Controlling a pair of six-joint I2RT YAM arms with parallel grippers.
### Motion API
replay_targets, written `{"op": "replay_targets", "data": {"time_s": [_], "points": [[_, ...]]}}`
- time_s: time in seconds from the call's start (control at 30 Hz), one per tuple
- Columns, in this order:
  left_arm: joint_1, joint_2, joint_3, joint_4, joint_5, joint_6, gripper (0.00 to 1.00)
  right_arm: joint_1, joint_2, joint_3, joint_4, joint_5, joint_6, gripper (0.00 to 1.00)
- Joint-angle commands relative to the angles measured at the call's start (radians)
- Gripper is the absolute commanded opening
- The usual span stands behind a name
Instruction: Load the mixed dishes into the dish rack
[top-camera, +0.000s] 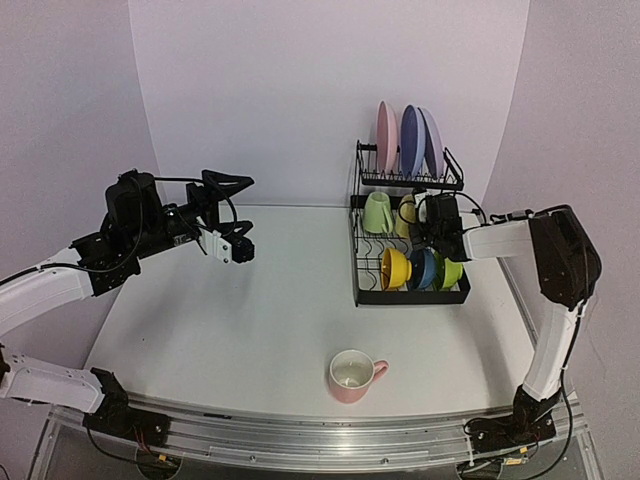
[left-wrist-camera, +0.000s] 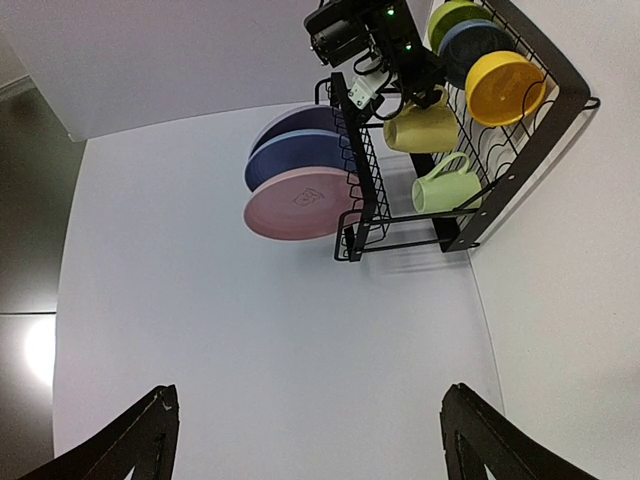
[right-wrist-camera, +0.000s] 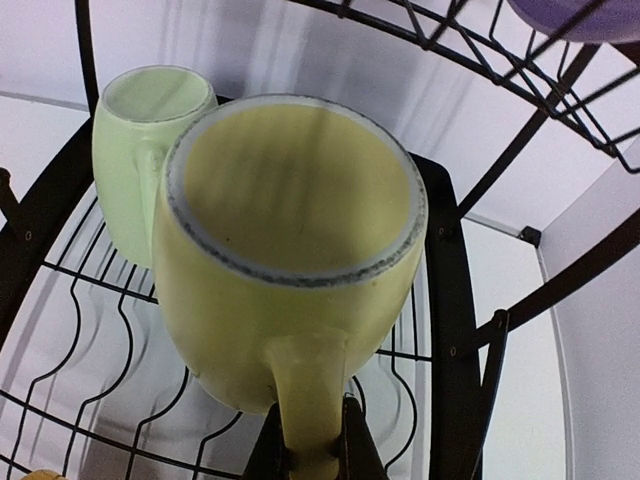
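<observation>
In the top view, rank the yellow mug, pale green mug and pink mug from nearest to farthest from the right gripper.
1. yellow mug, in the dish rack's lower tier, its handle in the right gripper.
2. pale green mug, just left of it, same tier.
3. pink mug, out on the table, towards the near edge.

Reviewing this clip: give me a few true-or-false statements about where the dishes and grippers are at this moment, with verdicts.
1. The pink mug stands on the table, outside the rack. True.
2. The left gripper holds a plate. False: it is open and empty, above the table.
3. Three plates stand on the rack's upper shelf. True.
4. The right gripper is open above the bowls. False: it is shut on the yellow mug, at its handle.
5. The green mug lies on the table. False: it is in the rack's lower tray, beside the yellow mug.
</observation>
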Motion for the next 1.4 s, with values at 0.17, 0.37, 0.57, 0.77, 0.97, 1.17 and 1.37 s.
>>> {"op": "replay_targets", "data": {"time_s": [0.17, 0.37, 0.57, 0.77, 0.97, 1.17, 1.37], "points": [[0.0, -0.007, 0.029, 0.009, 0.017, -0.001, 0.9, -0.022, -0.058, 0.05, -0.159, 0.111, 0.335, 0.0], [0.0, -0.008, 0.029, 0.01, 0.027, -0.01, 0.9, -0.022, -0.028, 0.083, -0.183, 0.174, 0.371, 0.0], [0.0, -0.013, 0.033, 0.005, 0.031, -0.012, 0.9, -0.021, 0.023, 0.089, -0.086, 0.19, 0.189, 0.0], [0.0, -0.03, 0.031, -0.013, 0.02, -0.012, 0.9, -0.024, 0.029, 0.067, -0.014, 0.12, 0.007, 0.0], [0.0, -0.042, 0.031, -0.024, 0.012, -0.01, 0.9, -0.046, 0.013, 0.05, 0.002, 0.118, 0.004, 0.0], [0.0, -0.043, 0.033, -0.029, 0.01, -0.013, 0.9, -0.057, -0.006, 0.009, 0.002, 0.105, 0.012, 0.0], [0.0, -0.042, 0.031, -0.038, 0.009, -0.016, 0.9, -0.062, -0.006, 0.02, 0.017, 0.046, -0.193, 0.0]]}}
